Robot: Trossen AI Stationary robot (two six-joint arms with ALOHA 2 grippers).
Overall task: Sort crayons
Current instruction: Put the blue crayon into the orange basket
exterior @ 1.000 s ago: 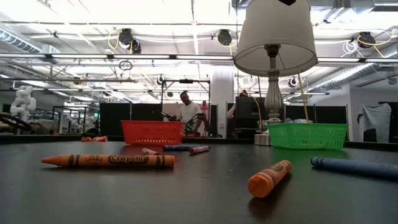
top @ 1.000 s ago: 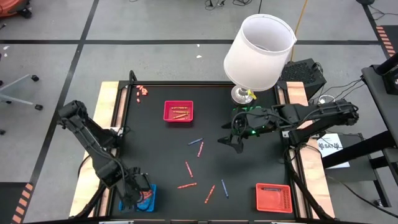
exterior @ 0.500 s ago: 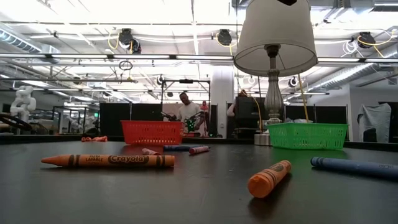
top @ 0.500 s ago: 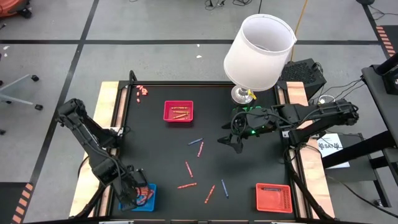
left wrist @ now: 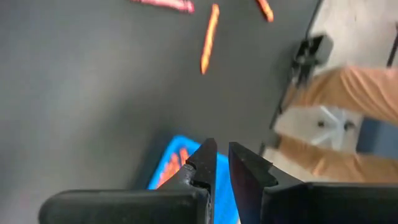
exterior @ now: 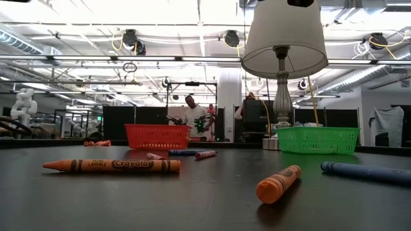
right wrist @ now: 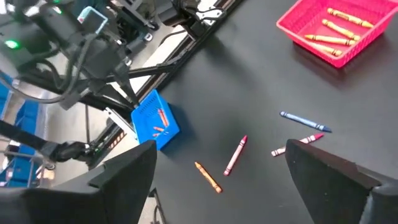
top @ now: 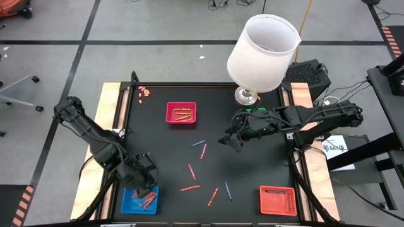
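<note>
Your left gripper [top: 146,176] hangs just above the blue tray [top: 140,200] at the table's near left corner, its fingers [left wrist: 202,163] pinched to a narrow slit with nothing between them. The tray holds a few reddish crayons, so you look to be between a drop and the next pick.

Your right gripper [top: 231,140] sits over the middle of the table near the lamp [top: 262,53], jaws spread wide and empty, facing the loose crayons [top: 203,150].

Seven or so crayons lie scattered on the black mat between the trays: a blue one and a pink one near the centre, orange and red ones nearer the front edge. The pink tray [top: 181,113] holds several sticks, the red tray [top: 278,200] at least one (a green basket [exterior: 318,139] stands by the lamp base).

Next you'll likely need to choose one loose crayon, line the open jaws across its length, and descend squarely; these thin sticks may roll.
</note>
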